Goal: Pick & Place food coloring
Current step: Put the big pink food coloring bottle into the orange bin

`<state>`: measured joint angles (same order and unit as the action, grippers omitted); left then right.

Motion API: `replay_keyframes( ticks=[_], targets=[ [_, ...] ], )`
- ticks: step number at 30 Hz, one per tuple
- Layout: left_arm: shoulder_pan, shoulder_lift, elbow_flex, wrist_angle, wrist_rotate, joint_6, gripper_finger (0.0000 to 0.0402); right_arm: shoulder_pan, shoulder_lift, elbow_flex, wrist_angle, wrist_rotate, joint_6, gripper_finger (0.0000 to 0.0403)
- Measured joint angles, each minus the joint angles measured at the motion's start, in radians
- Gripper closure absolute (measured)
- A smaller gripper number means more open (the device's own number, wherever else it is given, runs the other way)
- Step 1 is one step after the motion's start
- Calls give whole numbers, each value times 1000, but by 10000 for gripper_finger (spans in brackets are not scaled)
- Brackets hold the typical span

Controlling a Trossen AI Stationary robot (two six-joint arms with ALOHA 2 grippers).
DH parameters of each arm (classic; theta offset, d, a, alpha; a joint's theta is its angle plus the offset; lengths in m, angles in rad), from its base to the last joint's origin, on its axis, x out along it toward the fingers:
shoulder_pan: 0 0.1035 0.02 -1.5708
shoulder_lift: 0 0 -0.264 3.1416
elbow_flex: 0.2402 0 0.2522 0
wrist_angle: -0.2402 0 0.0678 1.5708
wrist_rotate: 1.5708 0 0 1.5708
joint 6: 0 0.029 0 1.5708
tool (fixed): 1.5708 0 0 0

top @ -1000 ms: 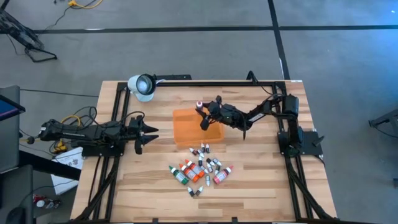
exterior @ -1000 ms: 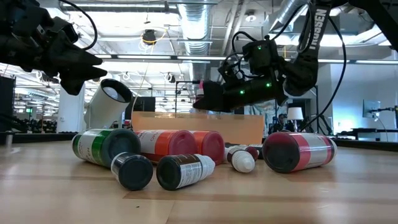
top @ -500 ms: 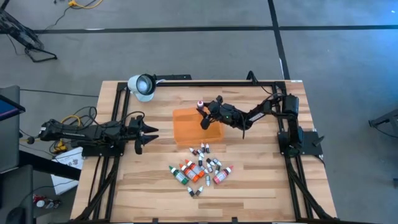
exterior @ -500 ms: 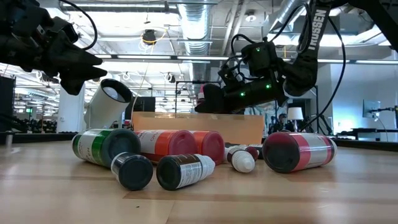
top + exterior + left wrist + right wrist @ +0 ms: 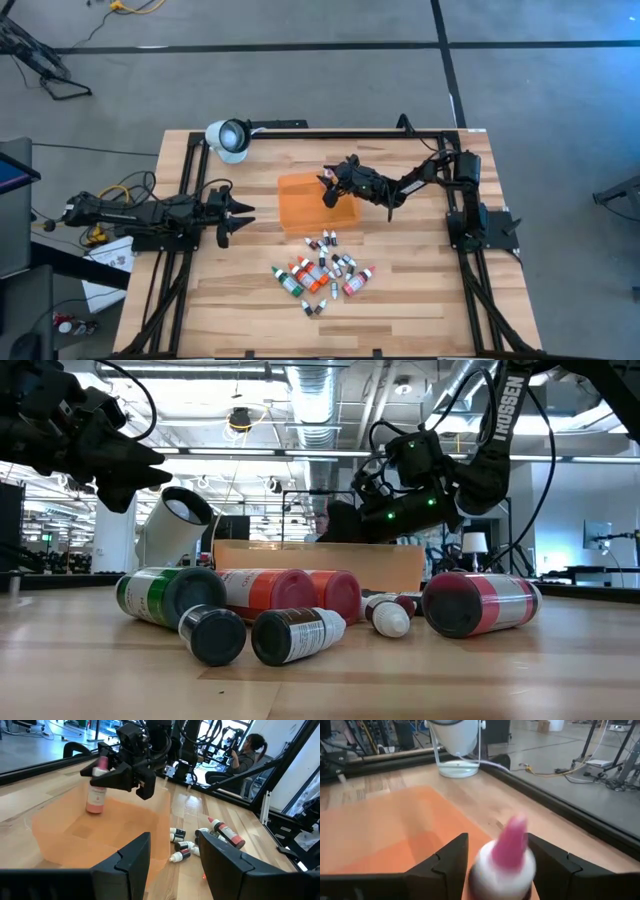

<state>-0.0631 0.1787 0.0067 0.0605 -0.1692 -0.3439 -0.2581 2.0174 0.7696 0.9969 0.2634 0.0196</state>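
Above the far right corner of the flat orange tray [image 5: 308, 205], my right gripper [image 5: 117, 775] is shut on a small white food coloring bottle [image 5: 95, 795] with a pink cap [image 5: 512, 837]. Several more food coloring bottles [image 5: 322, 270] lie on their sides on the wood nearer the front edge; the low view shows them close up [image 5: 270, 600]. At the table's left, my left gripper [image 5: 240, 218] waits open above the wood and holds nothing. My right gripper pinches the bottle's white body [image 5: 485, 870] just under the pink cap, one finger on each side. The fingers reach in from the table's right, nearly level and slanting a little down. The bottle stands upright with its base [image 5: 94, 810] at the tray's floor; whether it rests there I cannot tell.
A white lamp [image 5: 228, 138] stands at the far left corner with its arm along the far edge. Black frame rails run along the table's left, right and far sides. A person [image 5: 250, 750] sits in the room beyond the table.
My right gripper has tipped its fingers a little downward over the tray's far right corner. The pink-capped bottle has sunk with it, and its cap no longer shows above the tray's wall in the low view.
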Motion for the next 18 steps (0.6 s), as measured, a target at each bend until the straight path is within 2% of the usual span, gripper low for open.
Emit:
replay_keyframes(
  ticks=[12,18],
  targets=[
    [0,0,0,0,0,0,242,0,0,0,-1,1,0,221],
    [0,0,0,0,0,0,242,0,0,0,2,77,0,222]
  ],
)
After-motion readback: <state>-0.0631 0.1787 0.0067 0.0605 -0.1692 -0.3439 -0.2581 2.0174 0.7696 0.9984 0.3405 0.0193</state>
